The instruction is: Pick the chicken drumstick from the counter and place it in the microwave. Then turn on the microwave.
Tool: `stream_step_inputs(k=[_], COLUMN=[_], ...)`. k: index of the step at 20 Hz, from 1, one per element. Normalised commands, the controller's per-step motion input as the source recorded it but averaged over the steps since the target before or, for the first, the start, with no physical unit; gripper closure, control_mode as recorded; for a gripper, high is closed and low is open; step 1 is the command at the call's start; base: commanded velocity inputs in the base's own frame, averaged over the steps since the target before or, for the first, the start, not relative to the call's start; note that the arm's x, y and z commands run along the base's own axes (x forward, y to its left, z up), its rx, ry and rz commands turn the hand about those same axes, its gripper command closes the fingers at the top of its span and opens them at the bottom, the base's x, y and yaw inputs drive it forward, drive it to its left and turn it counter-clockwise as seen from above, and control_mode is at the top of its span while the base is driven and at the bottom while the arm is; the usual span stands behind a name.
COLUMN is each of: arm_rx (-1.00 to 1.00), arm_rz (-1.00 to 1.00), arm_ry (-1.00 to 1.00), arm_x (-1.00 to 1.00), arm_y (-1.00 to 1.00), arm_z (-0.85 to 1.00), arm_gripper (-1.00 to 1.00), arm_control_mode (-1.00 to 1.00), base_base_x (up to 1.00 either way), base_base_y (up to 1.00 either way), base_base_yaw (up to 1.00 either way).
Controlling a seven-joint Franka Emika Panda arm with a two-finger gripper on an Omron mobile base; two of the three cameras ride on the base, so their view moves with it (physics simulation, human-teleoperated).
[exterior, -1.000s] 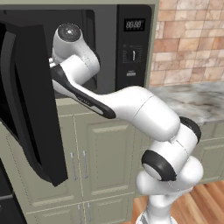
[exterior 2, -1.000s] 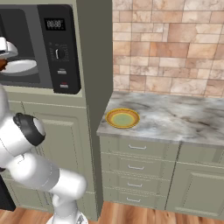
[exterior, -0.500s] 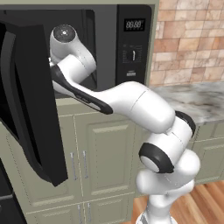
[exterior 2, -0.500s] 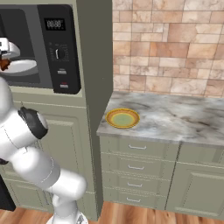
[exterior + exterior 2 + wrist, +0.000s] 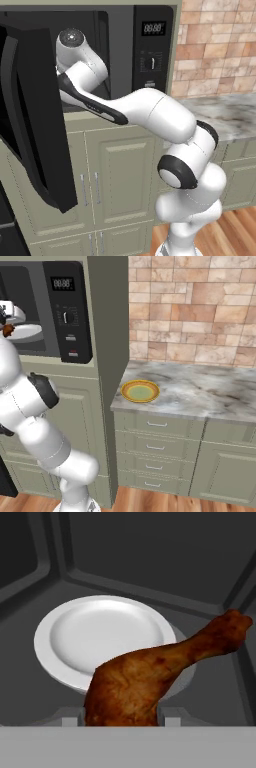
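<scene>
Dark grey walls of the large built-in black microwave (image 5: 145, 50) formed the backdrop, its round white turntable plate (image 5: 102, 637) lying on the floor inside. Just above the plate's near rim hung the reddish-brown roasted chicken drumstick (image 5: 150, 677), glossy and mottled, bulbous end low, tapering to a knobbly bone end. The tool (image 5: 122, 717) was clamped partway closed on the bulbous end.

hidden: fingers (image 5: 169, 716) mostly behind chicken drumstick (image 5: 150, 679) | display digits unreadable
</scene>
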Motion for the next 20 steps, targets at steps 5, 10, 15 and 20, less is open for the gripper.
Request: stream_step_inputs(k=[5, 10, 15, 20], arm_rx=[0.0, 0.0, 0.0, 0.0], arm_rz=[-0.03, -0.04, -0.04, -0.05], arm_ry=[0.0, 0.01, 0.0, 0.0], arm_x=[0.13, 0.1, 0.1, 0.09], arm_y=[0.09, 0.09, 0.09, 0.07], arm_z=[-0.07, -0.04, -0.04, 0.0], arm_gripper=[1.0, 1.0, 1.0, 1.0], arm_control_mode=[-1.0, -1.0, -1.0, -1.0], base_base_x=[0.0, 0.0, 0.0, 0.0], base_base_y=[0.0, 0.0, 0.0, 0.0], base_base_yaw=[0.0, 0.0, 0.0, 0.0])
